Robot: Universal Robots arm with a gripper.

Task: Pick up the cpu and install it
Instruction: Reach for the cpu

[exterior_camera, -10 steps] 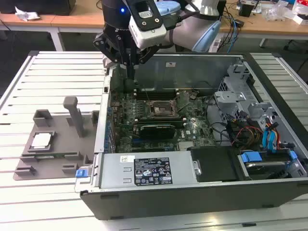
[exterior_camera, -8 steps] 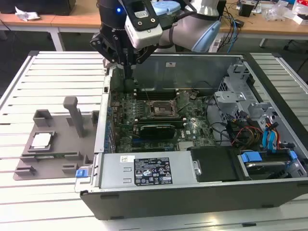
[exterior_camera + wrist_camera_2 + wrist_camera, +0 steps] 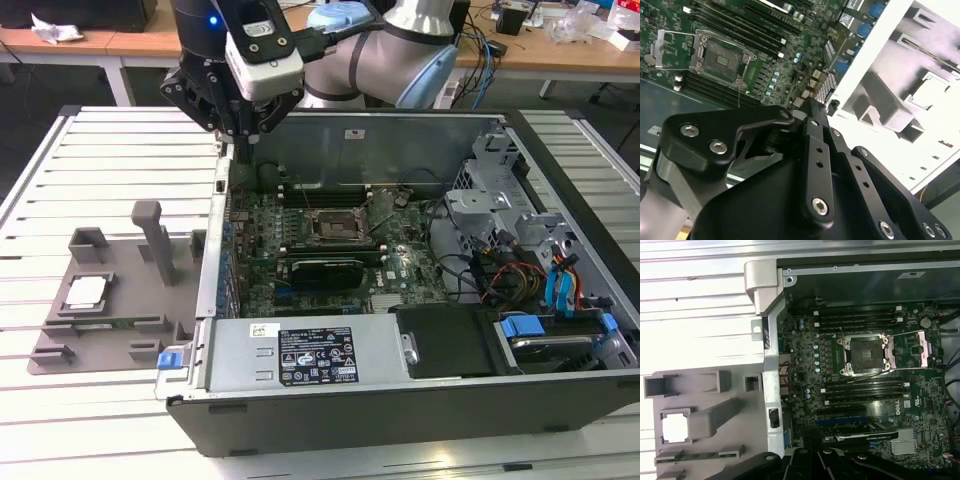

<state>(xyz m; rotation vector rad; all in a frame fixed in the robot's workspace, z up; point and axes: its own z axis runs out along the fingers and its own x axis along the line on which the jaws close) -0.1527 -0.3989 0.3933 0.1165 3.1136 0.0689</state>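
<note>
Wooden desks (image 3: pixel 560 55) behind (cluttered), dark floor (image 3: pixel 50 88)

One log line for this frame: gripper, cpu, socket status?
gripper: above case wall, away from cpu | cpu: in grey holder beside case, exterior view's left | socket: open, empty | install: not done

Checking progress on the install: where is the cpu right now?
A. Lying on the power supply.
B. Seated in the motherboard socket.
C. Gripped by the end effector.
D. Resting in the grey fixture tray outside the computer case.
D: the cpu sits in a recess of the grey fixture tray beside the computer case, and the socket stands open and empty.
</note>
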